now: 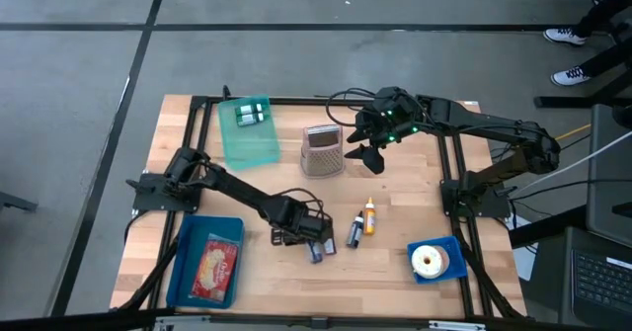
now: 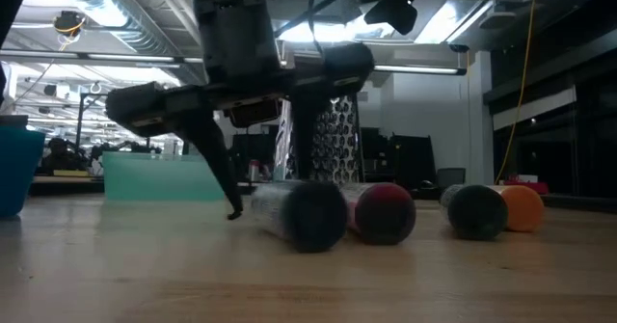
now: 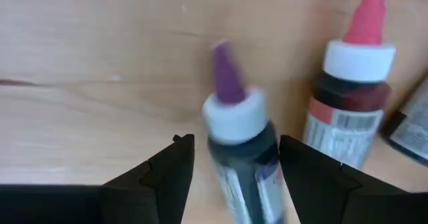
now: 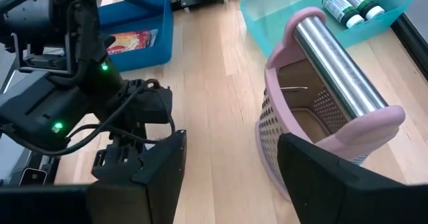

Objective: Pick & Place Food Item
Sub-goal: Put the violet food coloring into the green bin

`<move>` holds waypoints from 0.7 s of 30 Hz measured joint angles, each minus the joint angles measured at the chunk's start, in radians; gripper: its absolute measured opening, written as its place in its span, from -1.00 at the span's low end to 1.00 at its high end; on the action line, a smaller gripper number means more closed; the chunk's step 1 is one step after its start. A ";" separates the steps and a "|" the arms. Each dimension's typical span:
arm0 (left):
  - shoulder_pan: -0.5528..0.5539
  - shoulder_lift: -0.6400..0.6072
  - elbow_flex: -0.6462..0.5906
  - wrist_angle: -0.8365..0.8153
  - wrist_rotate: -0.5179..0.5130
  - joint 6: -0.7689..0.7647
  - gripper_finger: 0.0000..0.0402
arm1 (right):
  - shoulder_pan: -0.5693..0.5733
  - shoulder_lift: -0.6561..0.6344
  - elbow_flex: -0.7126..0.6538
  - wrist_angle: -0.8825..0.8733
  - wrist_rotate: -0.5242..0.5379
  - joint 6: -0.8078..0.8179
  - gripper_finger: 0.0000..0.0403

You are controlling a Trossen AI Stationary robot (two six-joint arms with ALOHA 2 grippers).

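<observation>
Wooden table (image 1: 395,262), purple-capped bottle (image 3: 241,144) lying between left arm's spread fingers (image 3: 164,177).

4 bottles lie near the table's (image 1: 178,124) front centre: 2 bottles (image 1: 320,250) together, left of a third bottle (image 1: 355,235) and a fourth bottle (image 1: 369,215). The grater (image 1: 320,151) stands behind them. A bin (image 1: 205,262) sits front left, a small tray (image 1: 435,262) front right, another tray (image 1: 248,131) rear left.

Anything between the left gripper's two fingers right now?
Yes. In the left wrist view the purple-capped bottle lies between the open fingers of the left gripper; the red-capped bottle lies outside them on bare wood.
</observation>
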 joint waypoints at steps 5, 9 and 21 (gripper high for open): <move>0.023 0.000 0.000 -0.026 -0.032 0.005 0.06 | 0.000 0.000 0.000 0.002 0.003 0.000 0.15; 0.049 0.000 0.000 -0.011 -0.032 0.027 0.06 | 0.000 0.000 0.000 0.002 0.003 0.005 0.15; 0.042 -0.001 0.000 0.027 -0.002 0.043 0.06 | 0.000 0.000 0.000 0.002 0.003 0.019 0.15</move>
